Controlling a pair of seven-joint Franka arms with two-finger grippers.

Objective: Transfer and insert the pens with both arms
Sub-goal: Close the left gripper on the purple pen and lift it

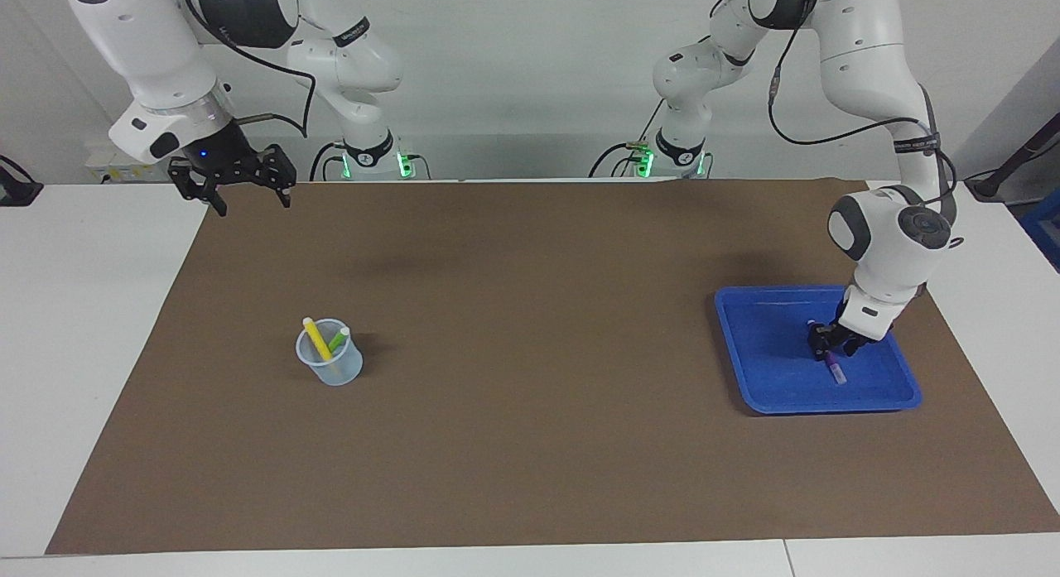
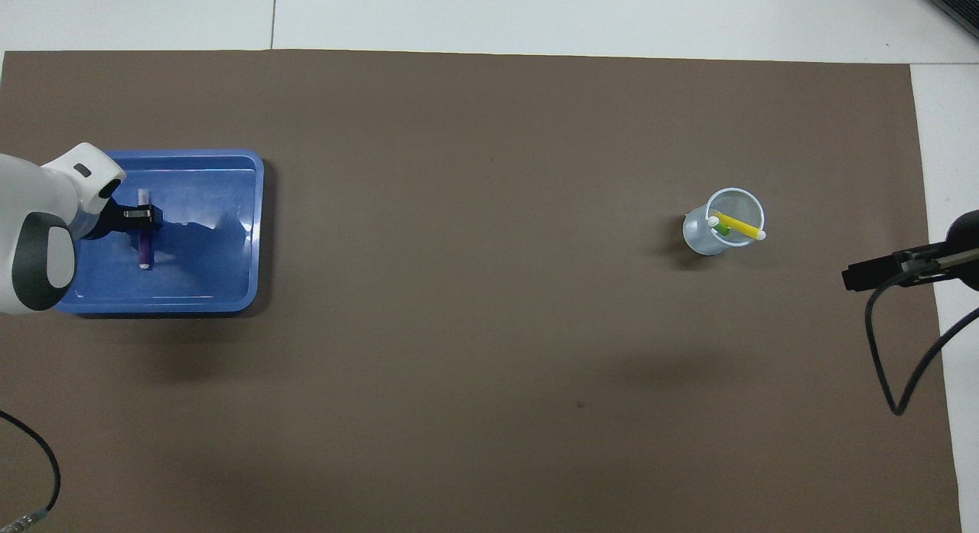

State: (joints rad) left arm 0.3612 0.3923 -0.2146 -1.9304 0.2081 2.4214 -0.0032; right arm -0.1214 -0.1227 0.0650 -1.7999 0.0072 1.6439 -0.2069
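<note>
Left gripper (image 1: 831, 343) is closing on the purple pen (image 2: 144, 246), pale-capped, lying in the blue tray (image 2: 229, 288); right gripper (image 1: 240, 184) spread.

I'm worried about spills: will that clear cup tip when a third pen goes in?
Possibly. The cup looks thin and light, and the yellow pen and green pen lean on its rim, so a sideways nudge could tip it. A straight drop seems safer.

The left gripper (image 1: 831, 343) is down in the blue tray (image 1: 762, 353), at the purple pen (image 1: 835, 367) lying there. A clear cup (image 1: 331, 364), well apart from the tray toward the right arm's end, holds the yellow pen (image 1: 316, 338) and green pen (image 1: 338, 340). The right gripper (image 1: 248, 192) hangs spread, up over the mat's (image 1: 530, 444) edge.
</note>
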